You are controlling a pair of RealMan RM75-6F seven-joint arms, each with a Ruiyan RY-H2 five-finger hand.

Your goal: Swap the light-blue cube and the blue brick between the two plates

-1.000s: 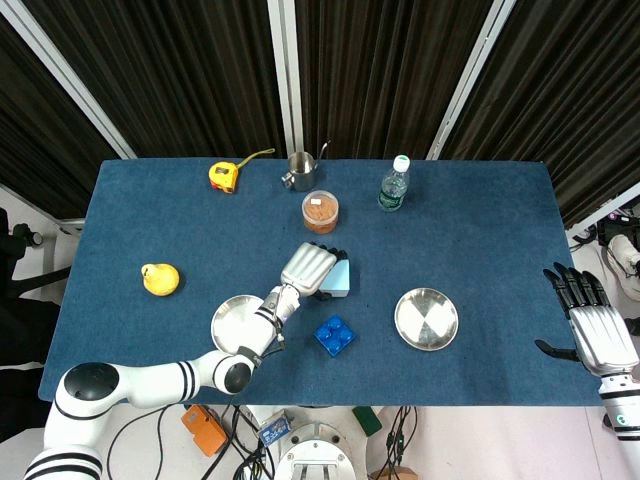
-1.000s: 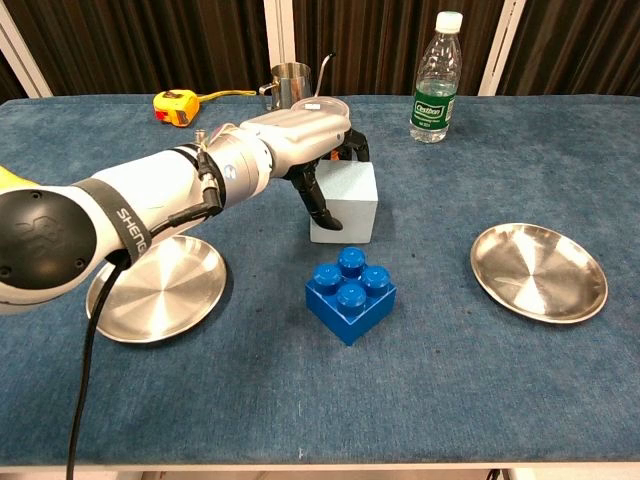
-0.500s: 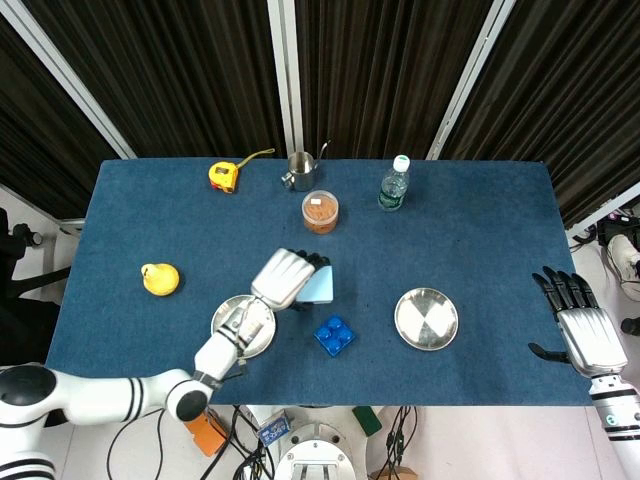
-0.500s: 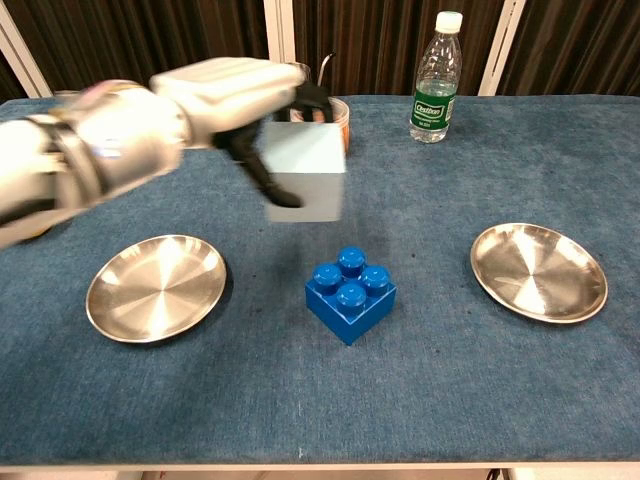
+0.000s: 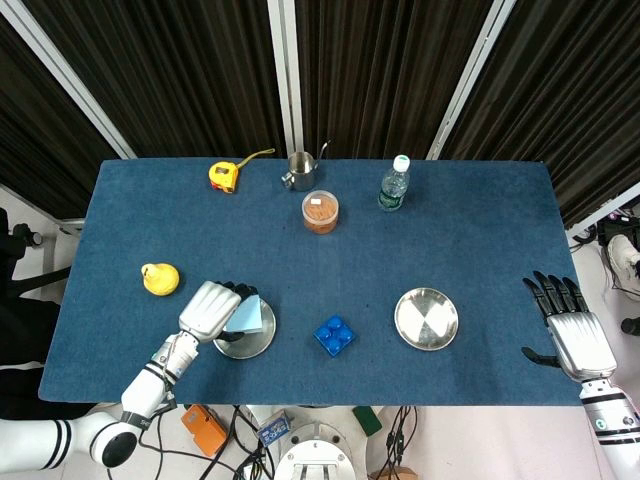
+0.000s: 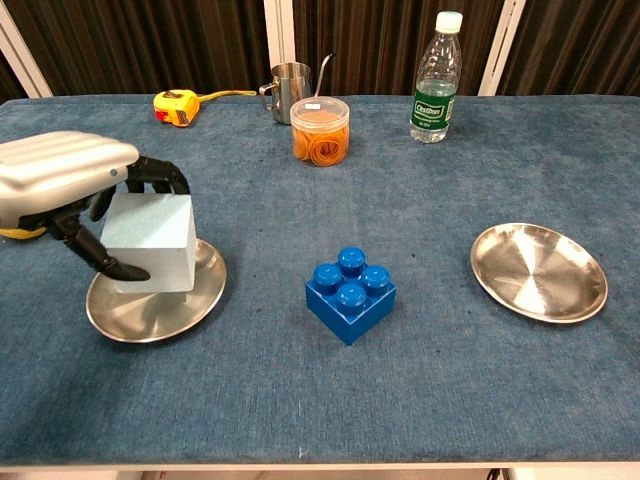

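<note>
The left hand [image 6: 75,195] grips the light-blue cube [image 6: 148,243] from the left, thumb on the near face and fingers over the far top edge, with the cube positioned over the left plate [image 6: 196,295]; whether its base rests on the plate or hangs just above cannot be determined. The blue brick [image 6: 349,293] sits on the bare table [image 6: 440,400] between the two plates, apart from both. The right plate [image 6: 539,271] holds nothing. The right hand [image 5: 572,330] is over the table's right edge, fingers spread, holding nothing. Risk: the plate is shallow and dished, so a cube released off-centre or tilted may settle on the rim, tip, or slide onto the cloth. Risk: thumb contact during release may drag the cube or shift the light metal plate. Verify flat seating before release
</note>
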